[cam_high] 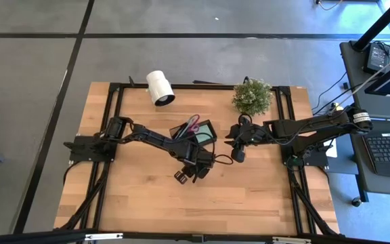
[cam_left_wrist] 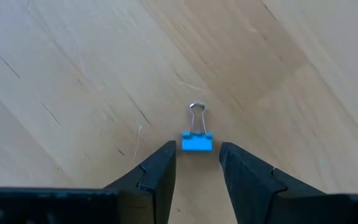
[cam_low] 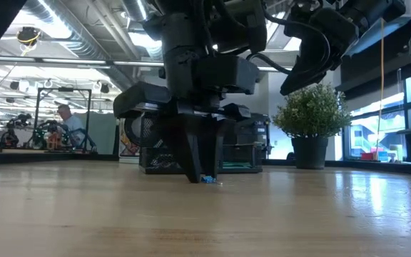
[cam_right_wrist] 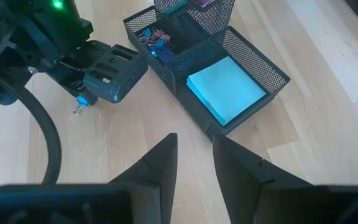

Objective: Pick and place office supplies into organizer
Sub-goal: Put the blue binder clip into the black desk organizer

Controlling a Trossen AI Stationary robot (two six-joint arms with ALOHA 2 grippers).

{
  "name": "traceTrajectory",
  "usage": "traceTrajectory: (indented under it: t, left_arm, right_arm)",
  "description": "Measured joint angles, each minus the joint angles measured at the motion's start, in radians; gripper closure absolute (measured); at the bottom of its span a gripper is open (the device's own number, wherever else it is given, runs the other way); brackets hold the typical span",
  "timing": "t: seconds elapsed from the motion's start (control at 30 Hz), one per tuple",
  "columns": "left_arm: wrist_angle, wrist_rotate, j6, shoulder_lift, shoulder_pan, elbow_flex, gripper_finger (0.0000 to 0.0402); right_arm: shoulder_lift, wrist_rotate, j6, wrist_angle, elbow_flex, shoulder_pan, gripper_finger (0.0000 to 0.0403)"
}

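Observation:
A small blue binder clip (cam_left_wrist: 197,142) with a silver wire handle lies flat on the wooden table. My left gripper (cam_left_wrist: 197,157) points down at it, open, one fingertip on each side of the clip's near end and apart from it; the low view shows the clip (cam_low: 207,179) beside the fingertips. The black mesh organizer (cam_right_wrist: 185,93) stands just beyond, holding a light-blue sticky pad (cam_right_wrist: 225,87), coloured clips (cam_right_wrist: 157,38) and purple-handled scissors (cam_high: 193,123). My right gripper (cam_right_wrist: 194,152) hangs above the table to the organizer's right, open, with nothing between its fingers.
A white cylinder (cam_high: 160,87) lies at the table's far side, left of centre. A small potted plant (cam_high: 252,96) stands at the far right, behind my right arm. Bare wood stretches along the near half of the table (cam_high: 202,210).

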Motion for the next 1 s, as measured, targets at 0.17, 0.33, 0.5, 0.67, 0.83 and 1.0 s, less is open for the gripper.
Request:
traceTrajectory:
  t: [0.17,0.33,0.5,0.67,0.83,1.0]
  left_arm:
    - [0.009,-0.001,0.003,0.000,-0.001,0.001,0.0274]
    - [0.012,0.019,0.029,0.000,0.000,0.001,0.0274]
    - [0.013,0.021,0.030,0.000,0.000,0.001,0.0280]
    - [0.013,0.023,0.031,0.000,-0.001,0.002,0.0310]
    - [0.013,0.024,0.047,0.000,-0.001,0.002,0.0341]
    - [0.013,0.024,0.047,0.000,-0.001,0.002,0.0349]
  right_arm:
    - [0.000,0.000,0.000,0.000,0.000,0.000,0.0296]
    - [0.000,0.000,0.000,0.000,0.000,0.000,0.0296]
    - [0.000,0.000,0.000,0.000,0.000,0.000,0.0296]
    - [0.000,0.000,0.000,0.000,0.000,0.000,0.0296]
    - [0.000,0.000,-0.001,0.000,0.000,0.000,0.0296]
    - [0.000,0.000,-0.002,0.000,0.000,0.000,0.0296]
